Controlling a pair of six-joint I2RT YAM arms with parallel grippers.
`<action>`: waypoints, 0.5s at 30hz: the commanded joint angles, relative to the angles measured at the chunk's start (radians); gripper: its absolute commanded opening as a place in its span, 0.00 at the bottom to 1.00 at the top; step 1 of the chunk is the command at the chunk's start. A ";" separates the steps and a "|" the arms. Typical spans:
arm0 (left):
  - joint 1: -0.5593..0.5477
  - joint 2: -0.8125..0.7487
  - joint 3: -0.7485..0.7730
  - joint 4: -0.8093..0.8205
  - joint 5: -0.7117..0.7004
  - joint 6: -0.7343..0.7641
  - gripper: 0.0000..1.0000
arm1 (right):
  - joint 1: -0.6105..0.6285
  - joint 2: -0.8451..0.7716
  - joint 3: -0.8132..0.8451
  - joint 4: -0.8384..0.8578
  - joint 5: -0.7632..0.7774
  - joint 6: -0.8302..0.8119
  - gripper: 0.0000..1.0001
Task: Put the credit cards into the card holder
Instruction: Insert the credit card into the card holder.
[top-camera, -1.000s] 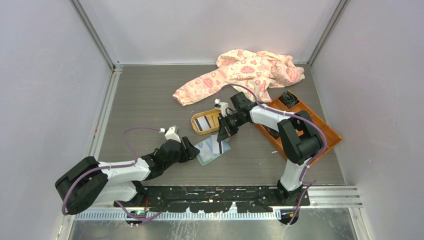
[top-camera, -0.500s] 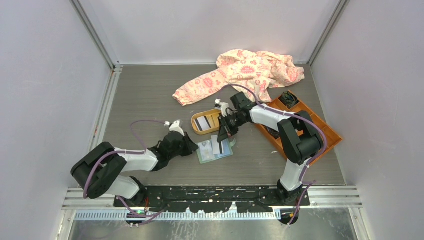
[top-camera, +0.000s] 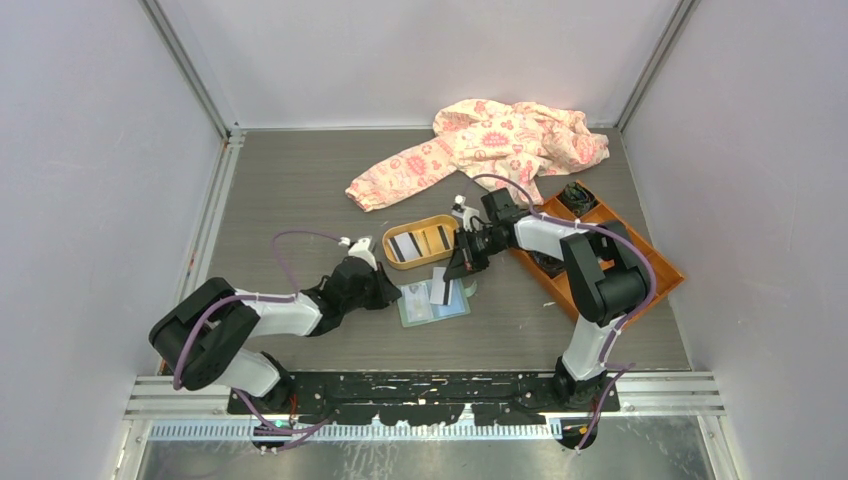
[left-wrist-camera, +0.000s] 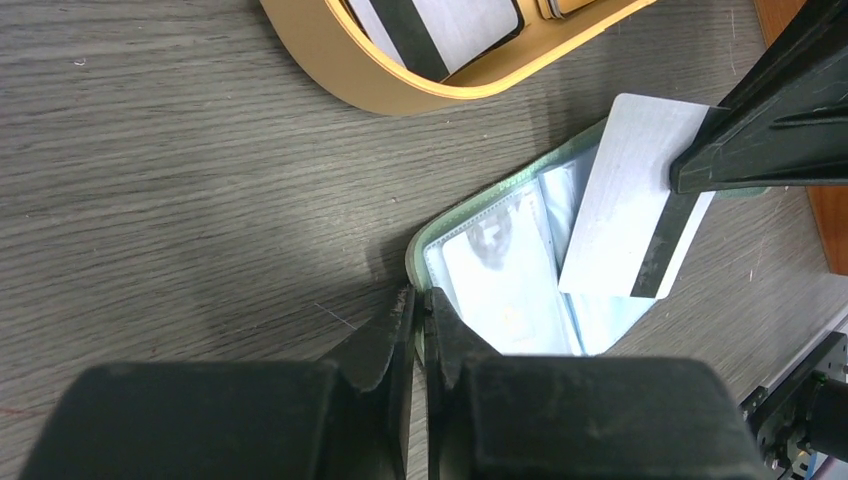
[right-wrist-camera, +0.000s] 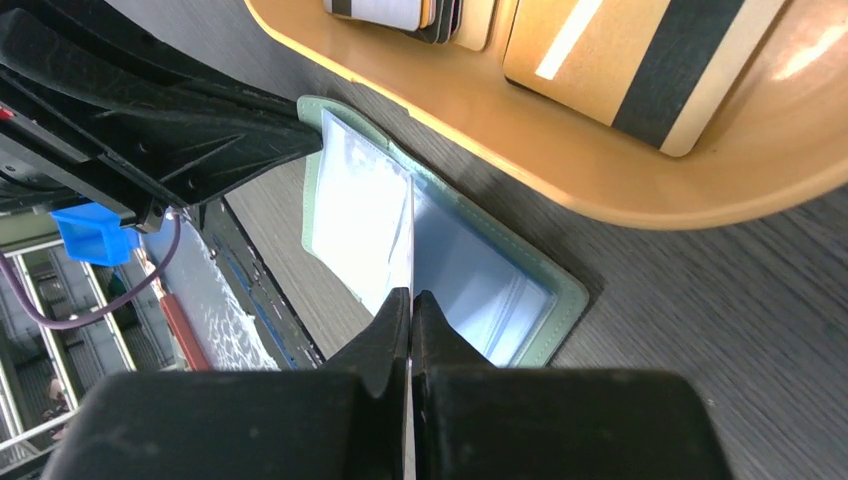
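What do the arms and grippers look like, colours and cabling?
The left arm and right arm have white link shells and bulky black joints. A purple cable loops loosely along each. The left gripper and right gripper are matte black, with two tapered wedge-shaped fingers and a small white module at each wrist.

Two white and black robot arms

The left arm and right arm have white shells, round black joints and a thin purple cable looping along each. The left tool and right tool are black and pointed.
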 joint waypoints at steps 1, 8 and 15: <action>-0.001 -0.009 0.011 -0.064 0.013 0.036 0.08 | 0.007 -0.027 -0.021 0.049 -0.008 0.023 0.01; 0.000 -0.075 0.018 -0.106 0.018 0.050 0.13 | 0.007 -0.015 -0.055 0.101 -0.053 0.061 0.01; 0.001 -0.224 0.030 -0.274 0.007 0.096 0.32 | -0.016 -0.048 -0.066 0.132 -0.085 0.086 0.01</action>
